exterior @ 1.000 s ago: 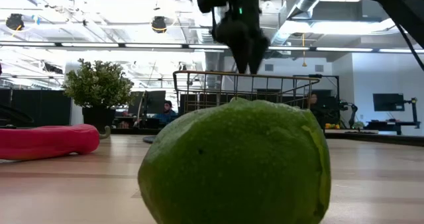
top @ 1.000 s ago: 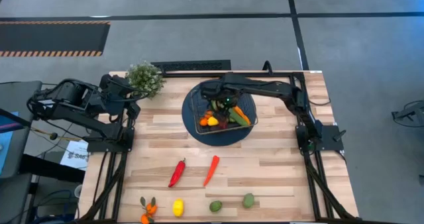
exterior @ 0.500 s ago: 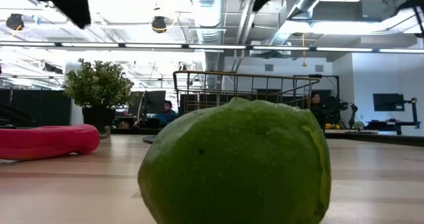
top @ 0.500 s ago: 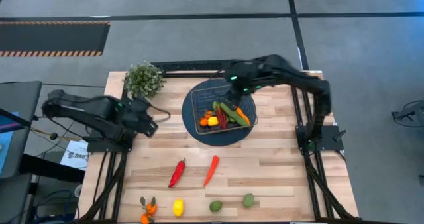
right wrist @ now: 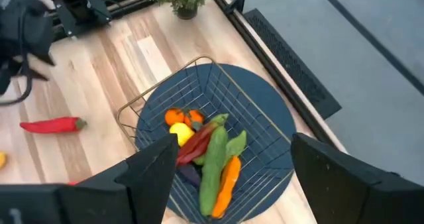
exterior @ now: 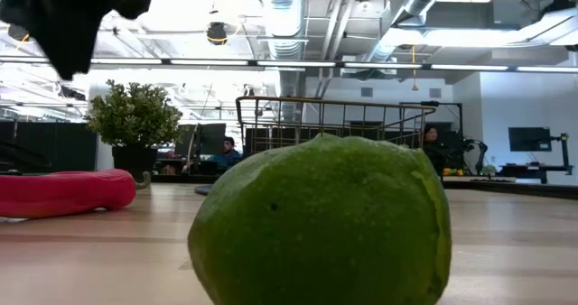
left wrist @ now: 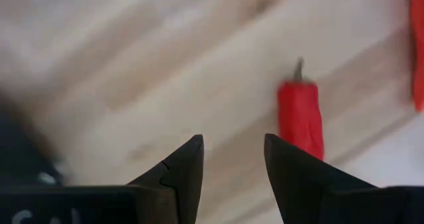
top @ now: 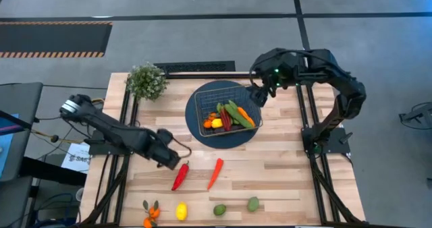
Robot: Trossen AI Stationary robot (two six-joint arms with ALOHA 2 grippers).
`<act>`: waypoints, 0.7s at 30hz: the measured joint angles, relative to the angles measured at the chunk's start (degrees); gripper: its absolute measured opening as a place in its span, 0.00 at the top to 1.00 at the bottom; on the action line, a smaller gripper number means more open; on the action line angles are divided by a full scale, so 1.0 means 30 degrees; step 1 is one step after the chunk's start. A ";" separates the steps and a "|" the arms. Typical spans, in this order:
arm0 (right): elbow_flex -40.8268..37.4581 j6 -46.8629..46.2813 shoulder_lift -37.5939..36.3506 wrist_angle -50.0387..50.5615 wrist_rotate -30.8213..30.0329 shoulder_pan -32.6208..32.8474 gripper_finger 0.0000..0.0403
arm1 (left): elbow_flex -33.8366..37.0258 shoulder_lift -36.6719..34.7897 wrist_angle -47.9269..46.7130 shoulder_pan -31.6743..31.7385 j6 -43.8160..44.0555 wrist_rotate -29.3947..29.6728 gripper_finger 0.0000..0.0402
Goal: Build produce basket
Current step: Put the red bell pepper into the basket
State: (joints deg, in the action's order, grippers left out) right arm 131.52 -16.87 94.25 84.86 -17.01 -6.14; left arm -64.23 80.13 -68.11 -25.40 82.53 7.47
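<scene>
The wire basket point(top: 204, 104) stands on a dark blue disc point(top: 194, 122) and holds green cucumbers point(right wrist: 215, 159), a red pepper, an orange pepper, a lemon and tangerines. On the table lie a red pepper point(top: 180, 176), an orange-red pepper point(top: 215, 173), tangerines point(top: 150, 213), a lemon point(top: 181, 211) and two limes point(top: 219, 210). My left gripper point(top: 177, 162) is open and empty, just on the far left of the red pepper point(left wrist: 301, 118). My right gripper point(top: 257, 98) is wide open and empty, above the basket's right side point(right wrist: 234, 144).
A potted plant point(top: 147, 81) stands at the far left corner. In the low view the near lime point(exterior: 321, 219) fills the foreground, with the red pepper point(exterior: 63, 192) at the left and the basket point(exterior: 330, 120) behind. Bare wood lies between basket and loose produce.
My left gripper has swung from beside the plant toward the table's near edge and right, ending by the red pepper. My right gripper has risen out of the basket and gone toward the table's right and far edge. The produce has stayed in place.
</scene>
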 joint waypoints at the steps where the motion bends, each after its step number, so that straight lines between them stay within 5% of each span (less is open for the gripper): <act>1: 0.0000 0.0154 -0.0014 -0.0002 -0.0026 0.0003 0.23 | 0.0000 0.0445 0.0450 -0.0220 0.0331 -0.0420 0.64; 11: 0.0000 0.2356 0.0805 -0.0071 -0.0397 0.0003 0.23 | 0.0000 0.3734 0.5355 -0.0811 0.2506 -0.1550 0.64; 21: -0.0042 0.4203 0.2343 0.0460 -0.0389 0.0180 0.23 | 0.0006 0.6260 0.6778 -0.0819 0.2624 -0.4718 0.58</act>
State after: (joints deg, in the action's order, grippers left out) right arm 131.40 -4.26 101.29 86.24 -18.17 -5.60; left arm -64.21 98.91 -47.78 -27.86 90.40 -6.69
